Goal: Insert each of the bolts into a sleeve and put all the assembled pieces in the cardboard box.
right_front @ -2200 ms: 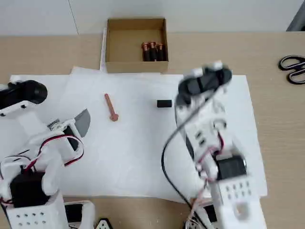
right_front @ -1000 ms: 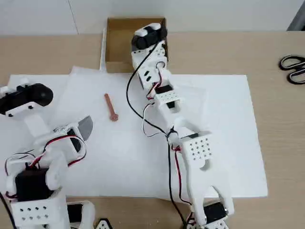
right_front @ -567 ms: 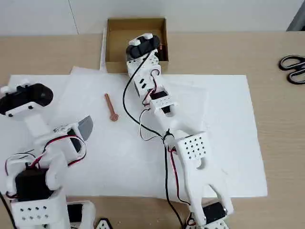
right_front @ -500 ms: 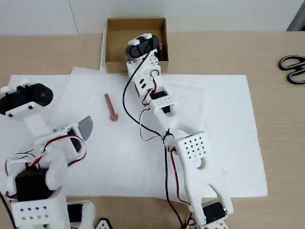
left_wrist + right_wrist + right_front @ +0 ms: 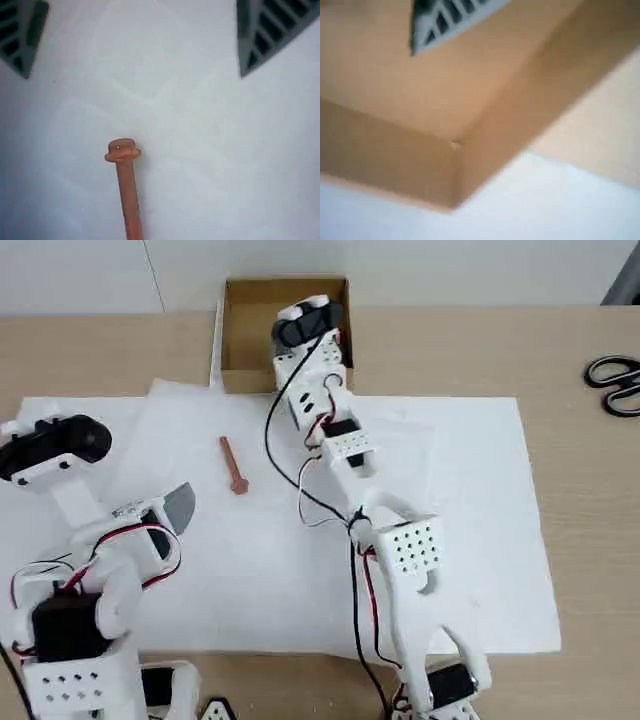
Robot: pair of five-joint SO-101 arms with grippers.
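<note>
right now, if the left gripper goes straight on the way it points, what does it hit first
Probably the head of the bolt, or the sheet just short of it; depth is unclear.

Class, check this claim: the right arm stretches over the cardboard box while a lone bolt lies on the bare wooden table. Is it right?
No. The right arm does stretch over the cardboard box, but the lone bolt lies on the white sheet, not on bare wood, as the high view shows.

white arms (image 5: 412, 548), black motors (image 5: 60, 628), red-black cables (image 5: 267, 440)
</note>
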